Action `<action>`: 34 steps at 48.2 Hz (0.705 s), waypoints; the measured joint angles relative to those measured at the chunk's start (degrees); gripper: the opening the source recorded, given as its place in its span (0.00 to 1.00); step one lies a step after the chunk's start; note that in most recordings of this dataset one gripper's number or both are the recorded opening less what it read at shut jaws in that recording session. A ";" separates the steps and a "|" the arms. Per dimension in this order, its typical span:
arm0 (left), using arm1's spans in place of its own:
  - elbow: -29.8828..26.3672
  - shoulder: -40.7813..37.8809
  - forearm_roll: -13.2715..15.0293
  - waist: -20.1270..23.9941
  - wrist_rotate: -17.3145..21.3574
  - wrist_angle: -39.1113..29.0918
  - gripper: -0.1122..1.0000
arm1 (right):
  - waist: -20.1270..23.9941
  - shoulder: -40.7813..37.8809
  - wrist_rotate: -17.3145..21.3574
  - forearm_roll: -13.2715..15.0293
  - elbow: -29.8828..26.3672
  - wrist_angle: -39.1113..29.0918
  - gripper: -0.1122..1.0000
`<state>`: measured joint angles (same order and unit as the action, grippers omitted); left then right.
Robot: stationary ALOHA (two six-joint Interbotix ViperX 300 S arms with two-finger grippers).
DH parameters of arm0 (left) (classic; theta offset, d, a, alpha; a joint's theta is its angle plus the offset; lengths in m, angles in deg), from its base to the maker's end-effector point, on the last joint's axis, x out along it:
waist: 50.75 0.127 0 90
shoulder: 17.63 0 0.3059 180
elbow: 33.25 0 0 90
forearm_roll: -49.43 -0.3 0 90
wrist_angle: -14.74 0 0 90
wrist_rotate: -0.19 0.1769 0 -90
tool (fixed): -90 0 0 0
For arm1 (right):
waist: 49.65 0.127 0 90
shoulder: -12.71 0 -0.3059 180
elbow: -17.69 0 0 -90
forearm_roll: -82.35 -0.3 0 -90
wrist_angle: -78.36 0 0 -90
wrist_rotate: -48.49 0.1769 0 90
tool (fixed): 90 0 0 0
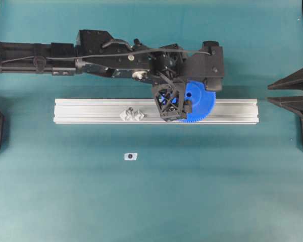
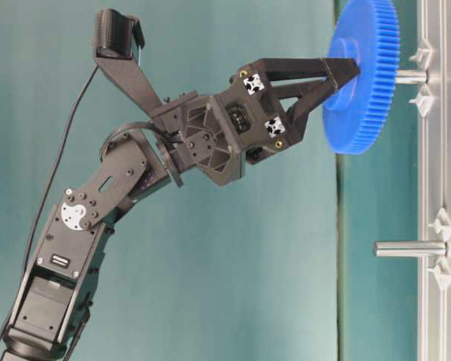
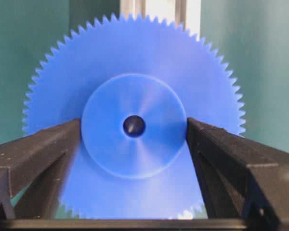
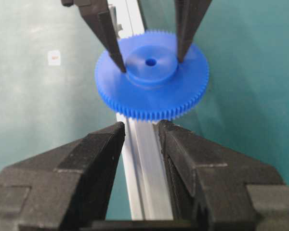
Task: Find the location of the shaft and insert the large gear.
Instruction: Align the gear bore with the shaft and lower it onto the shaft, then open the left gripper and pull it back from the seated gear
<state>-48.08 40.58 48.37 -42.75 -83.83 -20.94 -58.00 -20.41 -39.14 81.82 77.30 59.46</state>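
Observation:
The large gear point(image 1: 203, 97), a bright blue toothed disc, is held over the shaft point(image 2: 410, 76), with a short length of bare pin showing between it and the aluminium rail point(image 1: 91, 111). My left gripper point(image 3: 134, 126) holds the gear. Its fingers point(image 3: 53, 144) stand close against the two sides of the raised hub, and the hub's dark centre hole lies midway between them. From the side the gear point(image 2: 361, 83) looks slightly tilted against the rail. My right gripper point(image 4: 140, 127) is open above the rail, a little short of the gear point(image 4: 149, 96), and holds nothing.
A second shaft point(image 2: 410, 248) with translucent mounts point(image 1: 132, 115) stands bare further left on the rail. A small white tag with a dark dot point(image 1: 131, 156) lies on the teal table in front of the rail. My right gripper point(image 1: 269, 93) is at the rail's right end.

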 measured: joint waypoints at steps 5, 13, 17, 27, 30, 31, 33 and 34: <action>-0.26 0.00 0.00 0.00 0.35 0.09 0.94 | 0.00 -0.09 0.00 0.00 0.00 0.00 0.52; -0.26 0.09 0.00 0.00 0.18 0.00 0.94 | -0.09 0.00 0.09 -0.09 0.00 0.09 0.52; -0.26 0.00 0.00 0.00 0.09 0.00 0.94 | -0.09 -0.09 0.00 0.00 0.00 0.00 0.52; -0.26 0.26 -0.09 0.00 -0.35 -0.09 0.94 | 0.00 0.00 0.09 0.00 0.09 0.09 0.52; -0.26 0.88 0.00 -0.18 -0.35 0.00 0.94 | -0.09 0.00 0.09 0.00 0.00 0.00 0.52; -0.26 1.32 -0.09 -0.26 -0.44 -0.09 0.94 | -0.09 0.00 0.09 0.00 0.09 0.09 0.52; -0.26 2.20 -0.09 -0.44 -0.44 0.00 0.94 | 0.00 0.00 0.00 -0.09 0.09 0.00 0.52; -0.35 2.55 0.00 -0.53 -0.53 0.09 0.94 | 0.00 0.00 0.09 0.00 0.00 0.09 0.52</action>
<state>-48.43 43.13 48.37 -43.28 -84.36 -20.85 -58.00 -20.41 -39.05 81.82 77.30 59.55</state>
